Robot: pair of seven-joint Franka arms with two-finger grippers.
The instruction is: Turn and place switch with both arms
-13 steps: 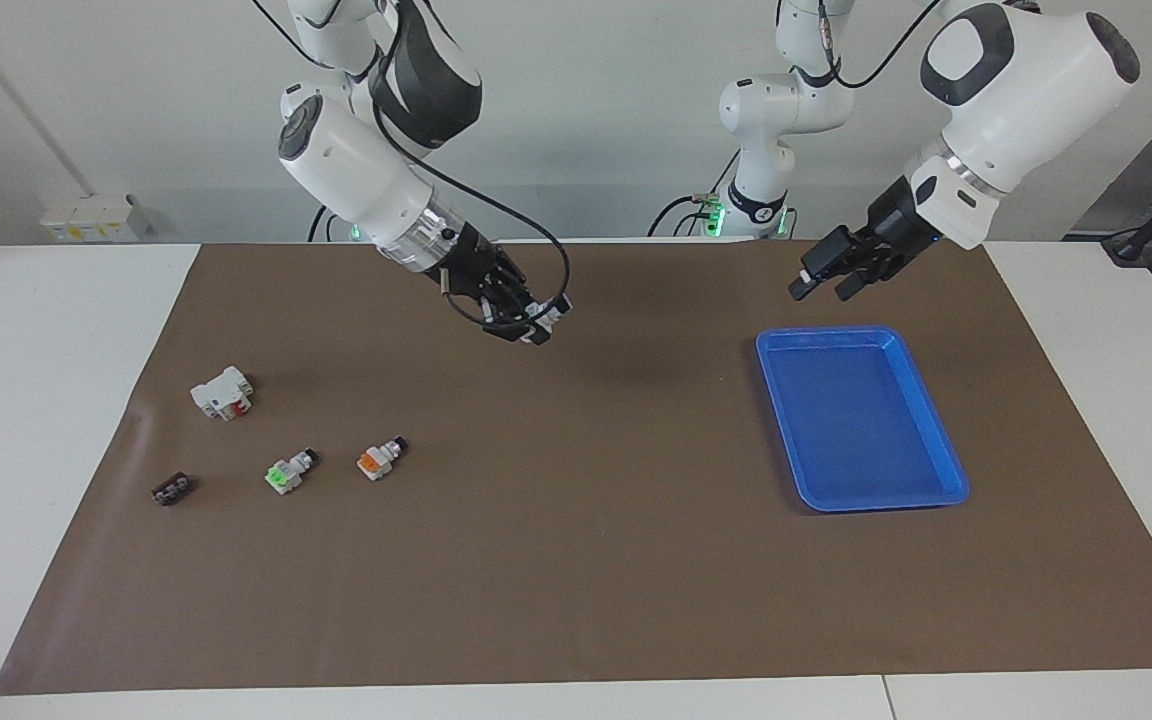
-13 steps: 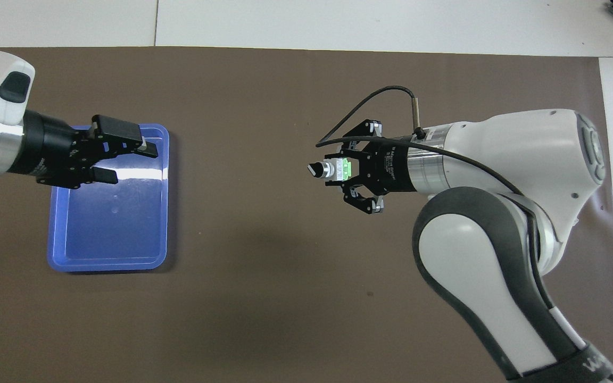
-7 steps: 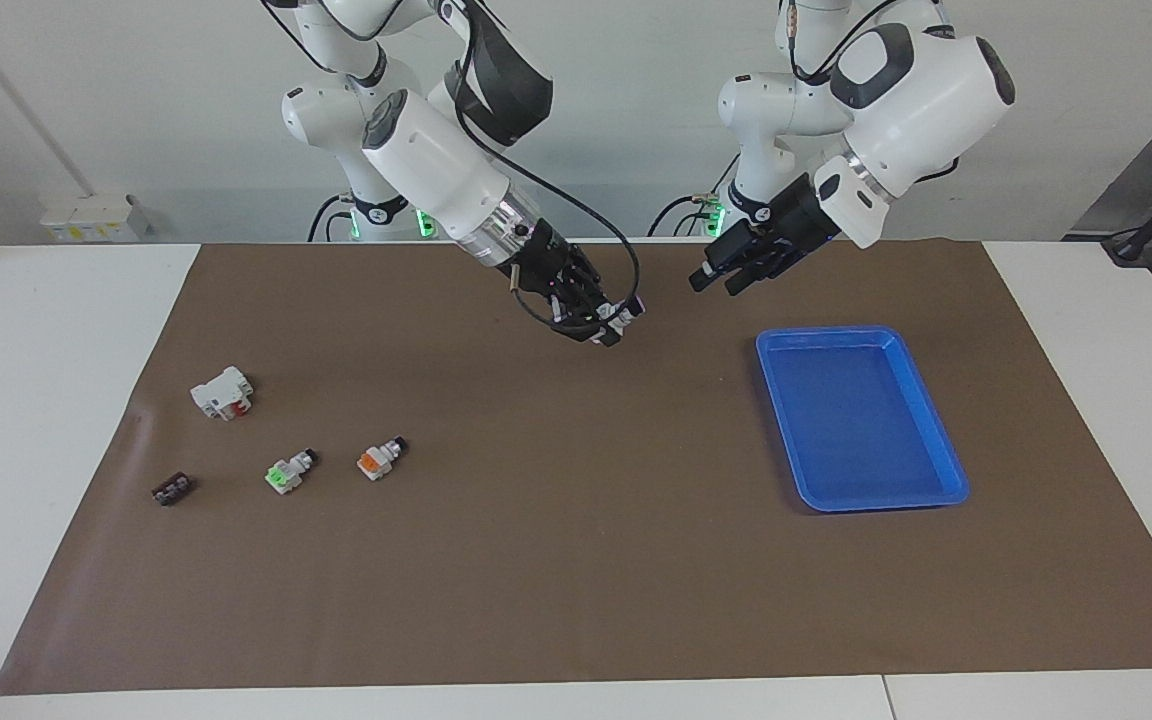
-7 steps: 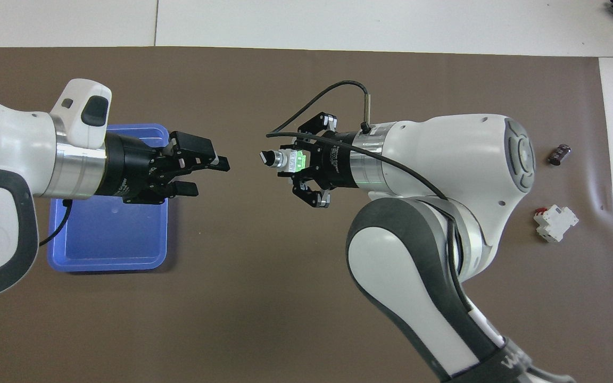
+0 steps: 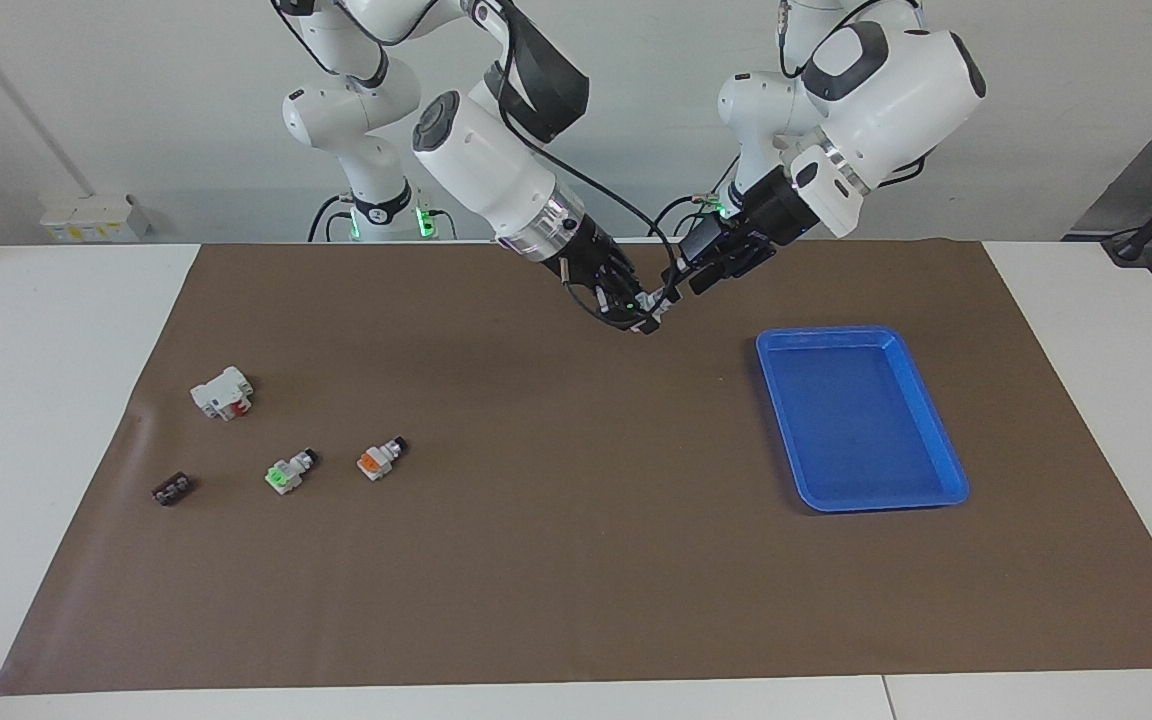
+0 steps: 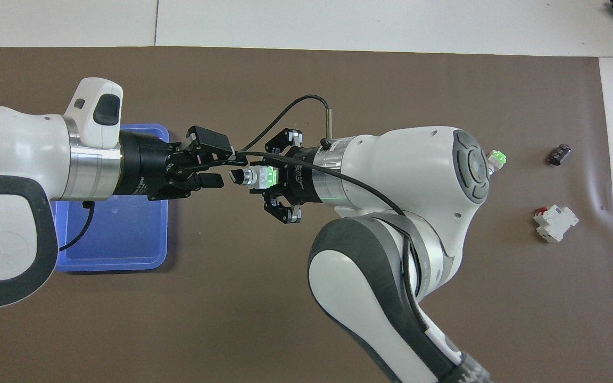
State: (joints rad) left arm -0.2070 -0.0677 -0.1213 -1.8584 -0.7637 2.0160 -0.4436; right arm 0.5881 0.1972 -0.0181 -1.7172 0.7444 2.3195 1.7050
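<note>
The switch (image 6: 256, 176) is up in the air over the bare brown mat (image 5: 576, 560), about midway along the table and toward the robots' end of it. It lies tilted, its dark knob pointing up and toward the left arm's end of the table and its green face turned up toward the overhead camera.

The right gripper (image 6: 264, 178) is clamped on the green end of the switch's body, its fingertips pressed against the two sides while the outer links splay out to either side.

The left gripper (image 6: 220, 169) faces it tip to tip, also over the mat. Its fingers (image 6: 212, 180) stand partly apart, one on each side of the line to the knob, with their tips just at the knob; whether they touch it I cannot tell. In the facing view the two grippers (image 5: 684, 281) (image 5: 642, 315) meet at one spot above the mat.

A blue tray (image 5: 936, 440) lies on the mat toward the left arm's end of the table, beneath the left arm's wrist as seen from overhead.

Toward the right arm's end of the table four small parts lie apart on the mat: a green-ended switch (image 5: 288, 473), an orange-ended switch (image 5: 377, 459) beside it, a larger white block with a red part (image 5: 222, 392) nearer to the robots, and a small black piece (image 5: 171, 489).
</note>
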